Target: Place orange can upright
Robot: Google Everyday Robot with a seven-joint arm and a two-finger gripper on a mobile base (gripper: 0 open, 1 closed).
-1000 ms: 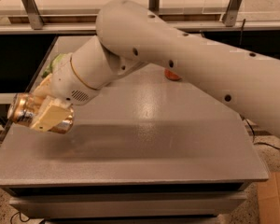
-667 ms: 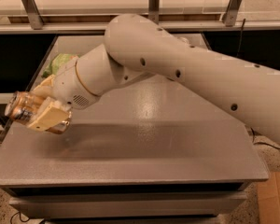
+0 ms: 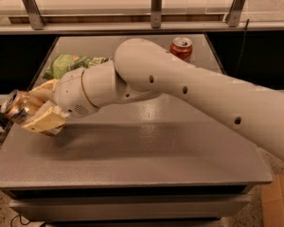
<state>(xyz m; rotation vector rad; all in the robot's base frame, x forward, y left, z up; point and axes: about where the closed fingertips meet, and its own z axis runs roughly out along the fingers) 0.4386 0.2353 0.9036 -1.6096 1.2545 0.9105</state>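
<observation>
The orange can (image 3: 16,106), shiny gold and silver, lies tilted on its side in my gripper (image 3: 35,109), its top facing left toward the camera. The gripper's tan fingers (image 3: 43,122) are shut on the can, one above and one below it. The gripper holds it over the left edge of the grey table (image 3: 146,155), a little above the surface. My white arm reaches in from the right across the table.
A red Coca-Cola can (image 3: 181,48) stands upright at the back of the table. A green chip bag (image 3: 71,64) lies at the back left. A metal rail and glass shelf run behind. A cardboard box (image 3: 277,202) sits on the floor, lower right.
The arm has swung, uncovering the red can at the back. The gripper and the can have stayed at the left edge, but turned a little toward upright.
</observation>
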